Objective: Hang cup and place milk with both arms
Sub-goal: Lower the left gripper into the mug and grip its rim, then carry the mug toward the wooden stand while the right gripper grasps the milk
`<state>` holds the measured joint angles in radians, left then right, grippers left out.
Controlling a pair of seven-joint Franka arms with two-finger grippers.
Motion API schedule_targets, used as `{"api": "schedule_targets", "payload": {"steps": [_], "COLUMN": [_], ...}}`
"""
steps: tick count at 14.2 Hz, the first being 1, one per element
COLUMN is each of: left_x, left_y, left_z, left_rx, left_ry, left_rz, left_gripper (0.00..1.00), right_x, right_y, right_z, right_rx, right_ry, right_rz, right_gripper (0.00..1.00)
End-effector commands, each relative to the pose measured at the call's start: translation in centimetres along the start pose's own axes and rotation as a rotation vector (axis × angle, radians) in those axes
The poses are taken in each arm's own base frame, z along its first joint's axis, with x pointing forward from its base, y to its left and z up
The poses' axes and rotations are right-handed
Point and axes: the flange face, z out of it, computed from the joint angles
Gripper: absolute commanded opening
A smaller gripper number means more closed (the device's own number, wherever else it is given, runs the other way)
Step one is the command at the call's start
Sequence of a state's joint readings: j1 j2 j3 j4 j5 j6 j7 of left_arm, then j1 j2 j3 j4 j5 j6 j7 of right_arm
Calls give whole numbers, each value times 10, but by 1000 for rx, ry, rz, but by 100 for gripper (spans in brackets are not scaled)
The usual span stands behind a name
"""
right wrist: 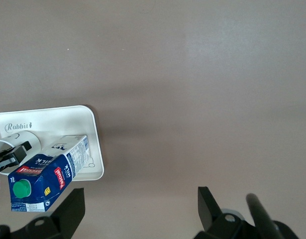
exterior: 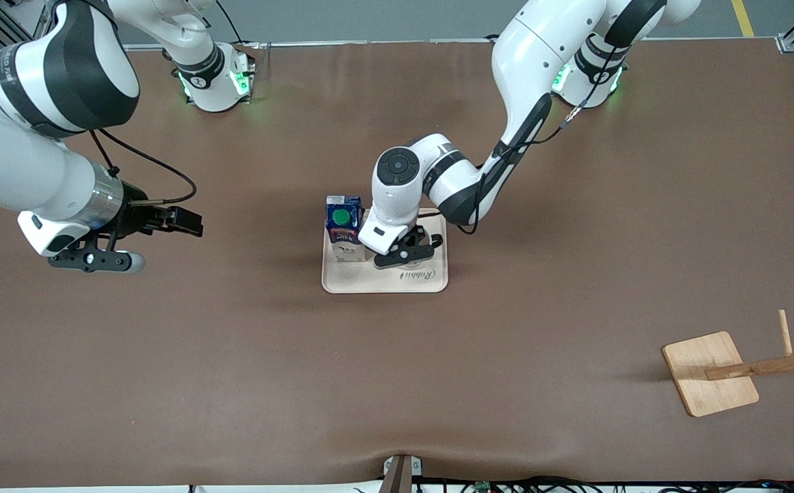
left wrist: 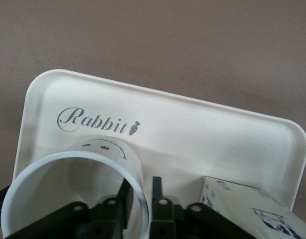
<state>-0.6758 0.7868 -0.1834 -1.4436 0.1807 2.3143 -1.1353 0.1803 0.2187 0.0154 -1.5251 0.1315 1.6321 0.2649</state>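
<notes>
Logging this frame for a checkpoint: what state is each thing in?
cup: upright on tray, rim between left gripper's closing fingers
milk: upright on tray, untouched
tray: flat on table
cup stand: nothing hung
right gripper: open, waiting above table

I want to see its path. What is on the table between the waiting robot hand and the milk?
Nothing: the front view shows only bare brown table between the open right end effector and the milk.
</notes>
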Motion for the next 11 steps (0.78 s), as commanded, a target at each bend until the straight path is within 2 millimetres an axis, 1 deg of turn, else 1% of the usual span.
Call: {"api": "schedule_targets", "payload": {"steps": [1, 2, 3, 5, 7, 8, 9, 10, 11], "left_x": [2, 6, 10, 17, 21, 23, 28, 37, 47], "left_y": [-2, -3, -3, -1, 0, -2, -7, -17, -29], "left_z": [-5, -7, -14, -42, -78, -100, -118, -137, -151], "left_rx": [13, 12, 5, -22, -29, -20, -12, 9, 33], "left_ry": [17, 21, 28, 53, 74, 81, 87, 89, 85], "left_rz": [12, 7, 4, 6, 11, 25, 51, 83, 128], "left_gripper": [0, 0, 0, 0, 0, 0, 0, 0, 0], "right_x": [0, 0, 0, 0, 0, -1, -4, -7, -9], "right_y": [-5, -5, -5, -5, -6, -9, -20, -31, -44], "right_z": [-1, -1, -1, -1, -1, -3, -3, -2, -3], "right_rx": [6, 6, 6, 6, 7, 11, 10, 8, 15], "right_ry": [-1, -1, -1, -1, -2, 1, 4, 9, 33], "right_rz": [12, 12, 12, 12, 10, 5, -13, -31, -51], "right_gripper": [100, 100, 100, 100, 100, 100, 100, 100, 100]}}
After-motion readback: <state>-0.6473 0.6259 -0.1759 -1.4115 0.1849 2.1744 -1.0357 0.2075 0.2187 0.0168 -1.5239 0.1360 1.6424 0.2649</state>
